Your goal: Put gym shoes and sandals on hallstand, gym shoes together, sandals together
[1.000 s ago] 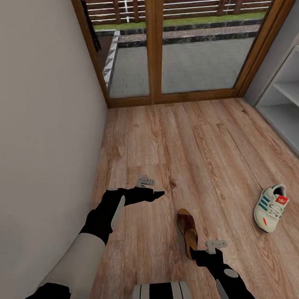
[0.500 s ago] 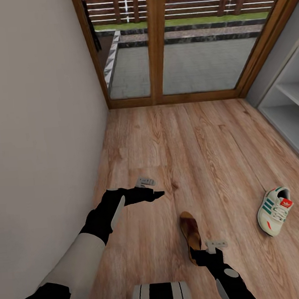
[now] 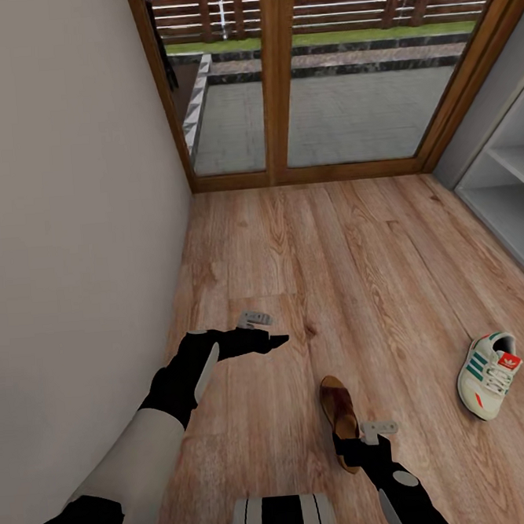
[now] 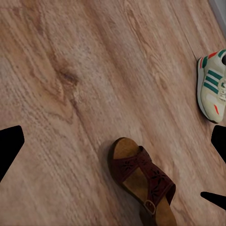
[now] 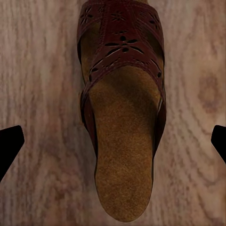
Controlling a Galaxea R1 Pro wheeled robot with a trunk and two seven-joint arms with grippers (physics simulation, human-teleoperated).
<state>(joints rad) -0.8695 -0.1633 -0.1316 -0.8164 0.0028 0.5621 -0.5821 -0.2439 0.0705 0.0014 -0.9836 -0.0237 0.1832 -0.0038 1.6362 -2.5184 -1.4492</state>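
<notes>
One dark brown sandal (image 3: pixel 337 410) lies on the corridor floor (image 3: pixel 357 270), toe pointing away from me. My right gripper (image 3: pixel 352 449) hangs over its heel end. In the right wrist view the sandal (image 5: pixel 123 117) lies between the wide-apart fingertips (image 5: pixel 9 143), so that gripper is open and holds nothing. A white gym shoe (image 3: pixel 490 373) with teal stripes lies on the floor to the right. My left gripper (image 3: pixel 270 342) hovers open above bare floor to the left, and its wrist view takes in the sandal (image 4: pixel 141 181) and the gym shoe (image 4: pixel 213 87). The grey hallstand (image 3: pixel 519 218) stands at the right edge.
A white wall (image 3: pixel 67 191) runs close along my left side. Wood-framed glass doors (image 3: pixel 279 79) close off the far end of the corridor. Bare plank floor stretches between the shoes and the doors.
The whole head view has shifted, so the camera moved. The sandal and gym shoe sit a little lower and further right in it. Both arms keep their places in the picture.
</notes>
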